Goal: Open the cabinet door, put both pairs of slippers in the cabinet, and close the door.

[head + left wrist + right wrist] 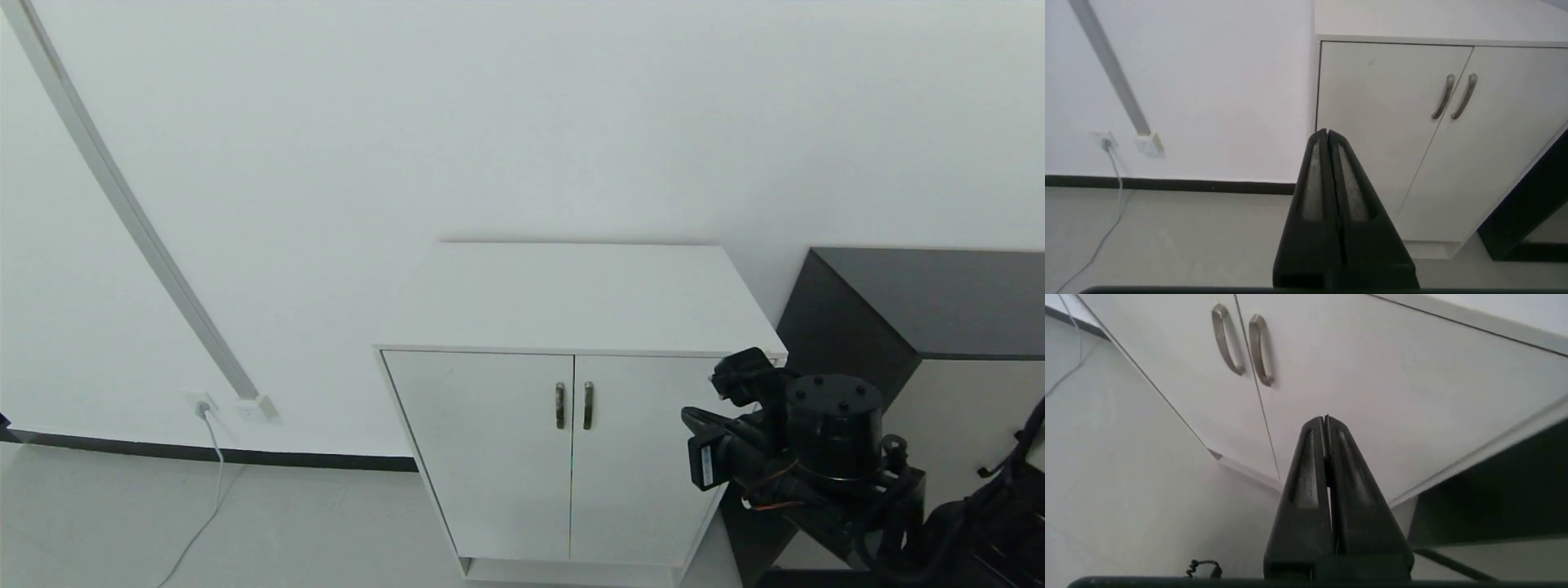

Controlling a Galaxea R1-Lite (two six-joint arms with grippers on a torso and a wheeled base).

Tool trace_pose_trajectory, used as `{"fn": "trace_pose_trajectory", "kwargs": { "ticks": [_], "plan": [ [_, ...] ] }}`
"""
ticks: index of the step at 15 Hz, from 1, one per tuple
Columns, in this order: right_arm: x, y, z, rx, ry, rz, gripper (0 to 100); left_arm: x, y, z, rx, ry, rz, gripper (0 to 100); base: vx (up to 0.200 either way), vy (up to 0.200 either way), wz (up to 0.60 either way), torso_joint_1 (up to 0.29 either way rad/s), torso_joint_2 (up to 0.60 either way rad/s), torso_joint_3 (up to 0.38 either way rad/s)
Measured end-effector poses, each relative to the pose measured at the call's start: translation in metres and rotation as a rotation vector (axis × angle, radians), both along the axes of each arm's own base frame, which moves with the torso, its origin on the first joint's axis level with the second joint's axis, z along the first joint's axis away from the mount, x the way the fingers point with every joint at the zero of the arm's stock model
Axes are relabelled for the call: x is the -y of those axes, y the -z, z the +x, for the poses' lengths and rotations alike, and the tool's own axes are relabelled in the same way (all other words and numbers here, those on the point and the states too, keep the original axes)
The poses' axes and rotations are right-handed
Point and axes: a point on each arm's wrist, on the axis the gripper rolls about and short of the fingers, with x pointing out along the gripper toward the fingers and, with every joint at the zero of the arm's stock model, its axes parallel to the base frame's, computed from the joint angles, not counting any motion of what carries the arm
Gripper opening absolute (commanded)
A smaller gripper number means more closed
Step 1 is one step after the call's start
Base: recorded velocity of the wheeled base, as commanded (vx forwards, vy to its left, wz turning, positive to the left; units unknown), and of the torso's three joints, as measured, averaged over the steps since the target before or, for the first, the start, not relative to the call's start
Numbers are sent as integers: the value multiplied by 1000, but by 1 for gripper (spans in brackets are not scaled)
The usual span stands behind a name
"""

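Note:
A white two-door cabinet stands against the wall, both doors closed. Its two metal handles sit side by side at the centre seam. My right arm is in front of the cabinet's right edge, at door height. The right gripper is shut with nothing in it and points at the right door below the handles. My left gripper is shut and empty, apart from the cabinet, aimed at the cabinet's left side; the handles lie beyond it to one side.
A dark cabinet stands close against the white one's right side. A wall socket with a grey cable and a slanted wall conduit are to the left. Bare grey floor lies in front of the cabinet on the left.

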Motion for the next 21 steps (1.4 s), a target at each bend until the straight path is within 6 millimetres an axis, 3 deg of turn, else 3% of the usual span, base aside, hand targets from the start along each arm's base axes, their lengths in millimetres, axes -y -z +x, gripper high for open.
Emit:
{"fn": "trace_pose_trajectory", "kwargs": {
  "ticks": [10, 21],
  "plan": [
    [-55, 47, 58, 69, -54, 61, 0, 0, 0, 0, 1, 1, 0, 0, 0, 0, 0, 0, 0, 0],
    [-51, 53, 99, 98, -116, 118, 0, 0, 0, 0, 1, 0, 0, 0, 0, 0, 0, 0, 0, 0]
  ]
}}
